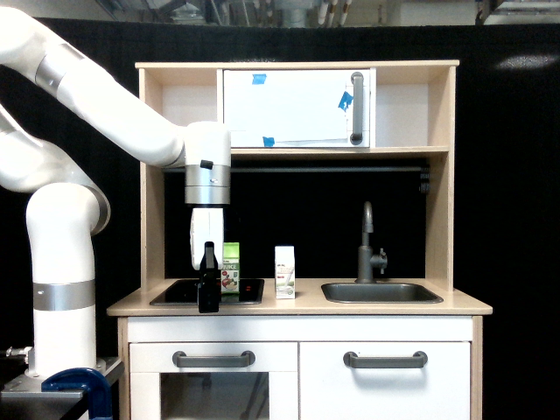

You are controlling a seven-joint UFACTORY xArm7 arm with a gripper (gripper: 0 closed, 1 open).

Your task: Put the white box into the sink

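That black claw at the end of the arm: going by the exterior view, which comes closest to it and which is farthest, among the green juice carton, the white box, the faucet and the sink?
From the gripper:
1. Green juice carton, just to its right in the exterior view, on the stovetop.
2. White box, further right on the counter.
3. Faucet and sink, far right; too close to call.

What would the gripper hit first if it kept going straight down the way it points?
Probably the black stovetop: the gripper hangs fingers-down over its front edge, beside the green juice carton. Depth is unclear; it could meet the countertop instead.
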